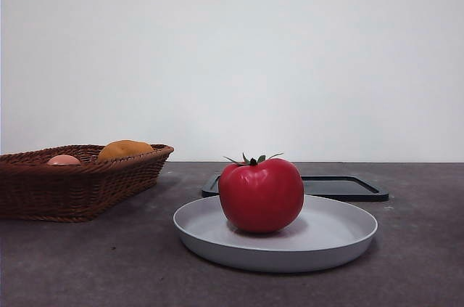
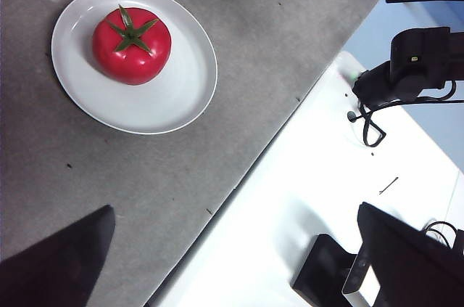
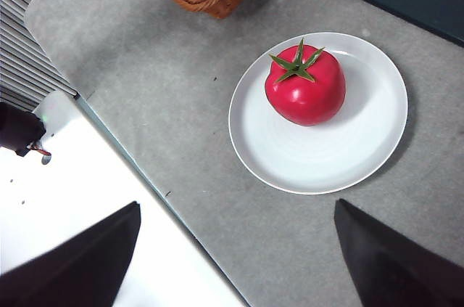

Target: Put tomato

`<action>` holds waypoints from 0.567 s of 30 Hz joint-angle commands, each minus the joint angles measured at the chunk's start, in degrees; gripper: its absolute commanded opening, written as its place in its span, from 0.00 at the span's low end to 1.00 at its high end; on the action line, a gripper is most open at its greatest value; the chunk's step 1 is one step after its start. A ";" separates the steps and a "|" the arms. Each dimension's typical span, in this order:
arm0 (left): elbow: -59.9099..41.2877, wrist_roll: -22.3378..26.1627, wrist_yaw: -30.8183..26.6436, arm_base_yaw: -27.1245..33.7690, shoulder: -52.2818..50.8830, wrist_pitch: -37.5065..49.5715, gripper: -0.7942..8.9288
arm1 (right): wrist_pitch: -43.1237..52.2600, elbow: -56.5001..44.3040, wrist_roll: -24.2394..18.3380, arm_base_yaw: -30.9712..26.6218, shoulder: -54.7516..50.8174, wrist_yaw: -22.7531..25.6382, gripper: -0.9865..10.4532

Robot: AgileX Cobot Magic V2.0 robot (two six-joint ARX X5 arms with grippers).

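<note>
Tomato [image 1: 261,195] sits upright on plate [image 1: 330,238], off-centre, rim clear.

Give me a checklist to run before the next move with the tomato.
1. Tomato on the plate: ok.
2. Tomato upright, stem up: ok.
3. Tomato free, neither hand on it: ok.
4. Right hand open, held off the plate: ok.
5. Left hand open: ok.
6. Basket has spare room: cannot tell; two fruits already show inside.
</note>
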 commanded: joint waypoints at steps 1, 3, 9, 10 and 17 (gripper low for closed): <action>1.29 1.11 0.46 -0.28 0.35 1.01 0.69 | 1.90 1.11 1.05 1.03 1.92 -0.07 0.46; 1.29 1.11 0.46 -0.28 0.35 1.03 0.69 | 3.91 1.11 1.36 1.92 3.74 -0.07 0.46; 1.29 1.09 0.46 -0.28 0.35 1.03 0.69 | 11.61 1.16 2.58 5.09 11.43 0.42 0.46; 1.29 1.09 0.46 -0.28 0.35 1.03 0.69 | 12.76 1.18 2.62 5.62 12.81 0.74 0.46; 1.29 1.09 0.46 -0.28 0.35 1.03 0.69 | 20.90 1.18 2.56 9.62 23.85 6.84 0.48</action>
